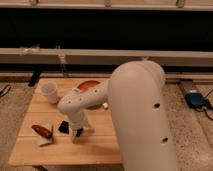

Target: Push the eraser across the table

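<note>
The tool (79, 132), its state I couldn't tell, sat low on the tabletop (100, 147) beside the eraser (64, 127), seemingly to shove it sideways.

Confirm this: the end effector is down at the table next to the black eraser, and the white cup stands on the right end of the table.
Not quite. In the camera view the white cup stands on the left end of the table, not the right. The rest holds: the end effector is down at the table next to the black eraser.
</note>
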`<state>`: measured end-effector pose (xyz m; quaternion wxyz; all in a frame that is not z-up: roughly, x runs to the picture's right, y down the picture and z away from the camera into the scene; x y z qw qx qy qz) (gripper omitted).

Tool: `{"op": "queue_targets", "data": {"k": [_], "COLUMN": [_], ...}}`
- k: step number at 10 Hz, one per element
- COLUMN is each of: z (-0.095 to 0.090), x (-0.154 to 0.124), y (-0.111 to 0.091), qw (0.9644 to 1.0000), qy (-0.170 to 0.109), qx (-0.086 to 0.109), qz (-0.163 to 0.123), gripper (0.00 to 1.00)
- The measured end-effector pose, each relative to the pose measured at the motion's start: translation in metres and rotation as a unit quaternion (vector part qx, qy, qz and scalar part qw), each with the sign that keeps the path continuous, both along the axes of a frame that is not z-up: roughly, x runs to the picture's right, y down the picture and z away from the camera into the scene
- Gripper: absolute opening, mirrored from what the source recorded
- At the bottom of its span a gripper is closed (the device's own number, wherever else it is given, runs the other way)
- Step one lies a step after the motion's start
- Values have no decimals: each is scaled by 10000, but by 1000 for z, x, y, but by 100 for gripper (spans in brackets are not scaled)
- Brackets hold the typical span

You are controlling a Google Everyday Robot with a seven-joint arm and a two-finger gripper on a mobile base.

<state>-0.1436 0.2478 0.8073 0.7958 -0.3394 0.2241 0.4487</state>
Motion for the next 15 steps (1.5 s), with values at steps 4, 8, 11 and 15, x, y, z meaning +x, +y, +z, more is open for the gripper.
{"op": "queue_targets", "data": {"k": [4, 8, 11, 15], "z": [13, 25, 33, 41], "x": [-1, 2, 3, -1], "y": [-12, -25, -35, -46], "qw": [9999, 9997, 9993, 9988], "qy": [56, 128, 138, 112], "qx": [96, 161, 193, 254], "qz": [26, 152, 279, 392], "gripper": [79, 79, 79, 79]}}
